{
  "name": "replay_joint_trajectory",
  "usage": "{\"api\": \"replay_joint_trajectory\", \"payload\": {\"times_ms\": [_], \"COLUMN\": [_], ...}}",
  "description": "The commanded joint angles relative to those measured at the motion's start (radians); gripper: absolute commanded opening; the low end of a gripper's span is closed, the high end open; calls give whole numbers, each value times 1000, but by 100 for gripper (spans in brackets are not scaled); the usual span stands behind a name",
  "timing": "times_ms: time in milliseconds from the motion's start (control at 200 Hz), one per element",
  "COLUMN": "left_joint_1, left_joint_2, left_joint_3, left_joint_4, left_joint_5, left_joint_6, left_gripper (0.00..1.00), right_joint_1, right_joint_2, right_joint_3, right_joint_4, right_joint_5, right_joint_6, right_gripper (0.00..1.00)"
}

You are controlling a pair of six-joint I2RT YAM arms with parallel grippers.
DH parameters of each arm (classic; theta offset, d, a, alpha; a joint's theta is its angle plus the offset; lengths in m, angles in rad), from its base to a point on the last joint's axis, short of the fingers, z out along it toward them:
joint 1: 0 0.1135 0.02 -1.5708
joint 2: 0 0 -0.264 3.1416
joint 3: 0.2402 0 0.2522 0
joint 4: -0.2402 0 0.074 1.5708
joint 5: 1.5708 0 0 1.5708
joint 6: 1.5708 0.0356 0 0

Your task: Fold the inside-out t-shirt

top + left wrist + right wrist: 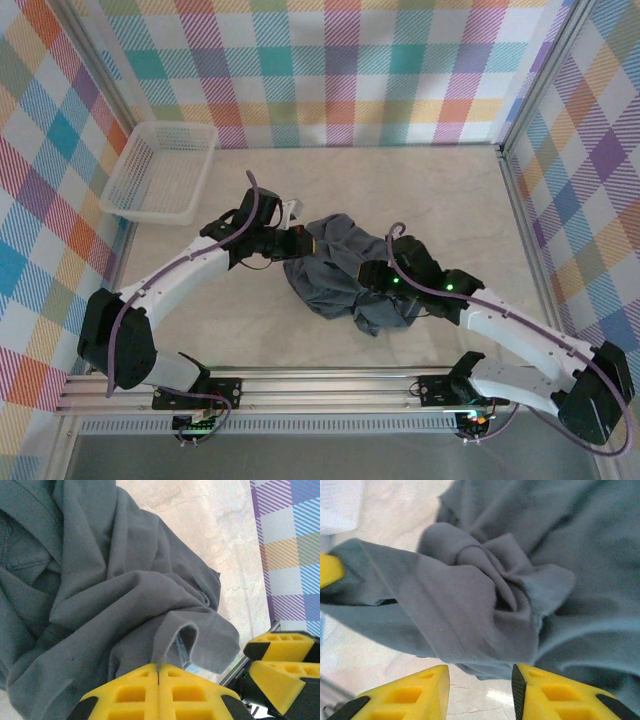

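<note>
A pale, cream-marbled table fills the floor of a small booth. Walls of pastel plaid in teal, orange, pink, purple and yellow close it in at the back and on both sides, and they join at slim metal frame posts. At the near edge an aluminium rail carries both arm bases. A white lattice basket sits in the far left corner, just beside the left wall and well apart from the cloth. The inside-out t-shirt lies in a wrinkled slate blue-grey heap near the middle of the table, between the two arms, with bare marbled surface all around it. The left gripper reaches the heap's left edge with its yellow fingers pressed together, and a raised fold of the shirt is pinched between the tips. The right gripper hangs over the heap's near right side. Its yellow fingers stand moderately apart with bare table showing in the gap, and a bunched knot of fabric lies just beyond the tips, not clamped.
</note>
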Motion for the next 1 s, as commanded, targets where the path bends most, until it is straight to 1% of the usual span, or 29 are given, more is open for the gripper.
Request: {"api": "replay_joint_trajectory", "payload": {"times_ms": [0,60,105,160,210,280,335,370,415,520,605,675,865,920,960,995], "left_joint_1": [-8,-9,-11,-11,-13,-13,-14,-14,-14,-14,-14,-14,-14,-14,-14,-14], "left_joint_2": [6,13,18,24,27,27,23,20,19,13,10,9,13,16,20,21], "left_joint_3": [-18,-18,-20,-21,-22,-24,-29,-32,-32,-31,-37,-38,-46,-46,-45,-44], "left_joint_4": [34,40,47,54,56,56,60,61,60,50,53,53,61,64,64,60], "left_joint_5": [-10,-10,-8,-4,-1,4,5,6,8,8,8,9,14,14,14,14], "left_joint_6": [-15,-18,-18,-19,-20,-19,-18,-16,-13,-5,-1,5,6,5,6,7], "left_gripper": [0,0,0,0,0,0,0,0,0,0,0,0,0,0,0,0], "right_joint_1": [104,146,174,189,191,181,153,129,106,103,104,103,102,100,99,98], "right_joint_2": [41,74,107,163,217,301,369,409,455,526,571,598,660,684,694,698], "right_joint_3": [80,97,95,102,136,193,235,266,307,389,424,432,472,483,486,483], "right_joint_4": [-246,-218,-150,-98,-96,-102,-102,-127,-178,-289,-366,-395,-449,-452,-442,-432], "right_joint_5": [253,212,172,153,176,241,245,235,255,342,370,383,412,396,375,360], "right_joint_6": [252,237,207,190,197,209,223,237,241,147,91,48,-57,-77,-86,-85], "right_gripper": [39,40,40,40,40,42,44,44,43,43,43,44,50,48,43,36]}}
